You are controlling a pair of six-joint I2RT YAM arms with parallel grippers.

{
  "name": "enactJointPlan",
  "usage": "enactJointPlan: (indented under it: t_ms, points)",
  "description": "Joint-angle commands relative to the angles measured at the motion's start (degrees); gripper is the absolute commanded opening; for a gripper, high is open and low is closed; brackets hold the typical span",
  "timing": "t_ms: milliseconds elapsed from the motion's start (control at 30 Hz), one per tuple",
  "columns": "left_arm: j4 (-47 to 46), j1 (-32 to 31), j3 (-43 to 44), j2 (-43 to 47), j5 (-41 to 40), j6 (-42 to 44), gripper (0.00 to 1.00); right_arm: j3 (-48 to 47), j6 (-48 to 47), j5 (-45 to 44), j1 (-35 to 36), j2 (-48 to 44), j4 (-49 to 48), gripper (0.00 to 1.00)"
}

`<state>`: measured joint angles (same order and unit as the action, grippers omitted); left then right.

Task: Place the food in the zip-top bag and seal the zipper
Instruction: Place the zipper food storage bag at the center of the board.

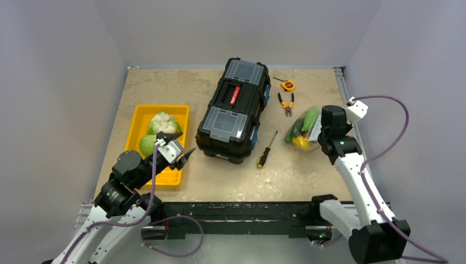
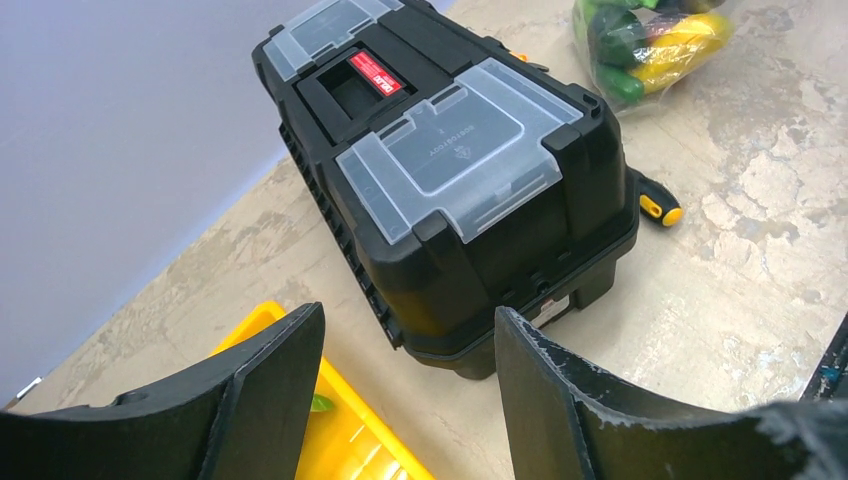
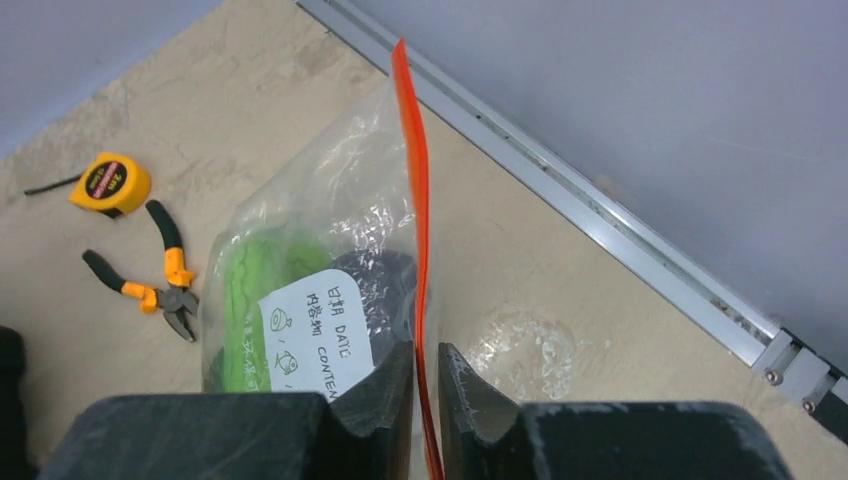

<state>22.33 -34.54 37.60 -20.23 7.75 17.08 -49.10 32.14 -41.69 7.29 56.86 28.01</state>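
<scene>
The whole tabletop (image 1: 231, 181) is taken in from high above its near edge, the black toolbox (image 2: 450, 170) is viewed closely and obliquely past the left claw (image 2: 408, 320), and the zip-top bag (image 3: 330, 230), shared by all three views, is seen at close range over the right claw (image 3: 425, 352).

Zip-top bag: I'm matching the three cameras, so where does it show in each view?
Top external: the bag lies right of centre, just nearer than the pliers.
Left wrist: bag in the top right corner, partly cut off.
Right wrist: bag in the centre, its zipper pinched in the right pincer.
Landmark: the pliers link top and right wrist; the toolbox links top and left wrist.
</scene>
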Motion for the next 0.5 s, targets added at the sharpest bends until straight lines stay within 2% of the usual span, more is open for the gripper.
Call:
enactJointPlan:
  t_ms: [0,167,467]
  points:
    - [-1.0,0.1,1.9,-0.3,1.5,-0.3,0.62,3.8,7.6,-5.4,-1.0,-6.8,-0.3,0.17]
    - [-1.1,0.1,1.8,-0.2,2.1,-0.5,0.62,8.6,13.5,-6.4,-3.2,-12.7,-0.3,0.22]
    - [-1.3,0.0,1.7,0.5,2.8,-0.8,0.62,11.6,19.1,-2.4,-10.2,-14.7,3.2,0.20]
